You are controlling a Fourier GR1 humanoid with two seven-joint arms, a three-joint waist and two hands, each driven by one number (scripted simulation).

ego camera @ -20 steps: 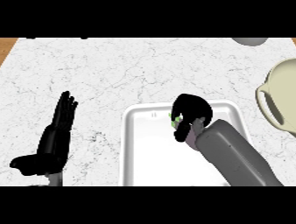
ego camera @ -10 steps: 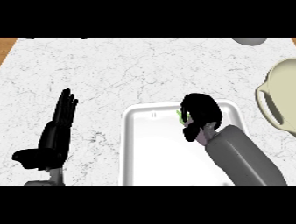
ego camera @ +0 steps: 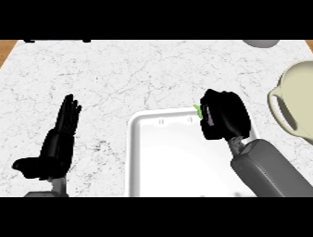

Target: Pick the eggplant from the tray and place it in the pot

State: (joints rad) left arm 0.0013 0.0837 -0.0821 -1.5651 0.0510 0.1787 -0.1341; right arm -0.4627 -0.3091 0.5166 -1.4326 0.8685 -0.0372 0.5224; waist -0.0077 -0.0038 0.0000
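One small patch of green, the eggplant's (ego camera: 198,110) stem end, shows at the left edge of the right hand (ego camera: 222,115); the rest of the vegetable is hidden inside the hand. Fingers of that hand are curled round the eggplant, closed on it, so the black hand reads as a compact lump. Hand and eggplant sit over the far right corner of the white tray (ego camera: 159,157), overlapping its rim there. Whether the eggplant touches the tray floor or is clear of it cannot be told from this view.

Right forearm, grey, runs from the hand down and to the right, crossing the tray's right side toward the lower edge.

Tray: rectangular, rounded corners, raised rim, pale floor; it lies on the marbled white counter (ego camera: 139,74), right of centre, near side cut off by the lower edge.

Pot (ego camera: 309,106): cream-coloured, large, at the right edge, partly out of view, one loop handle facing the tray. It stands near the right hand but apart from it.

Left hand (ego camera: 57,143): well apart on the left of the counter, open, fingers straight and together pointing away from the robot, thumb out to the side, resting.

Grey round object (ego camera: 260,43) at the far edge, mostly cut off. Wood-brown strips show at both far corners.
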